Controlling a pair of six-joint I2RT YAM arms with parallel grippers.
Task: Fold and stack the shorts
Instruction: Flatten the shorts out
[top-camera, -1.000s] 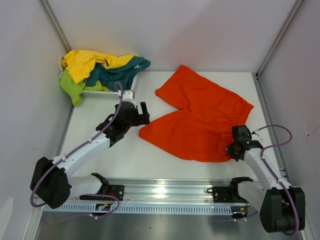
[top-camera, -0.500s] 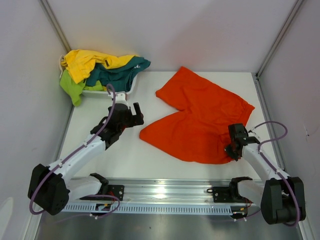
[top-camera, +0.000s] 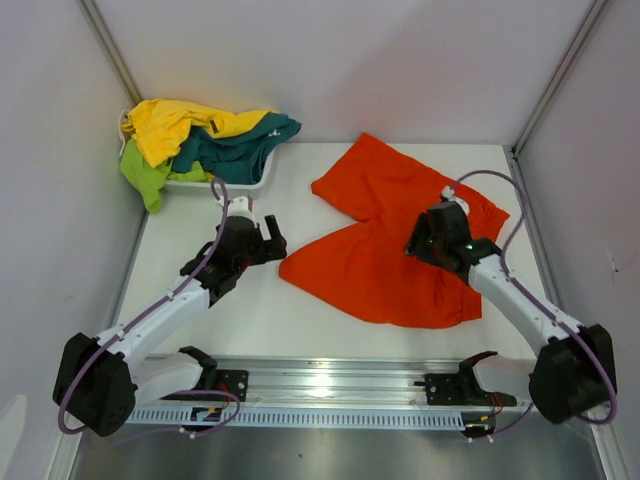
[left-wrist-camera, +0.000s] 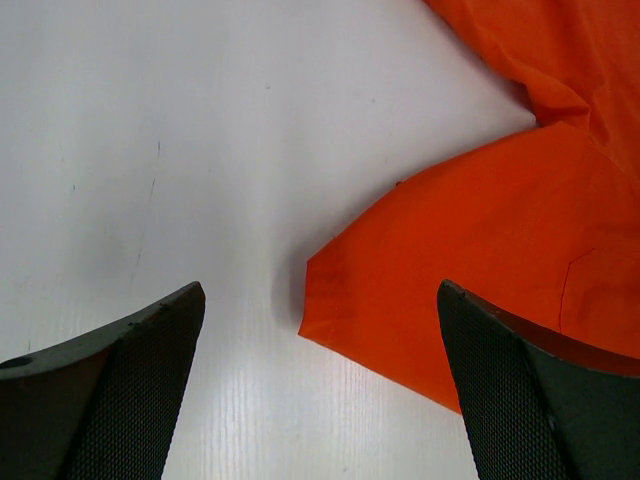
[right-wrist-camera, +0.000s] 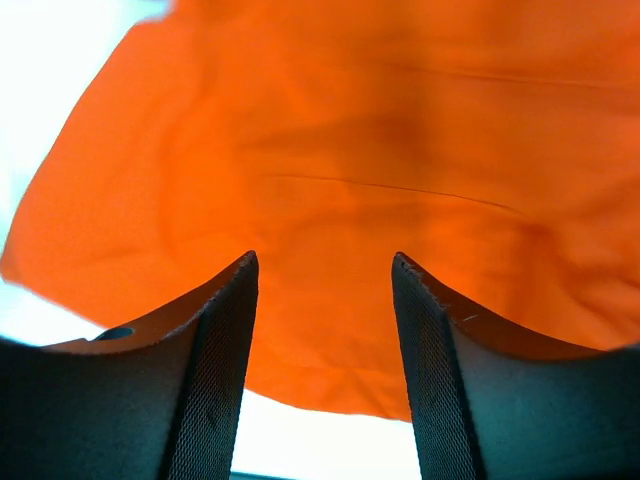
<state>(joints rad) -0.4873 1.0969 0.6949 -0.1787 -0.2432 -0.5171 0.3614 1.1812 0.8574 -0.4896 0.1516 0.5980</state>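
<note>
White basket (top-camera: 238, 184), heaped with shorts (top-camera: 200, 135), beyond left pincer (top-camera: 272, 235)

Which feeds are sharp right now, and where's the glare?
Top external: sharp, glare on the metal rail. Left wrist: crisp; soft shadow beside the orange shorts on the table. Right wrist: shorts blurred, table washed out white at upper left.

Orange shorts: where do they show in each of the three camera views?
Top external: orange shorts spread flat, right of centre.
Left wrist: right side, a leg corner pointing left.
Right wrist: filling most of the frame.
Shared landmark: the white table bordering the fabric's edge.
</note>
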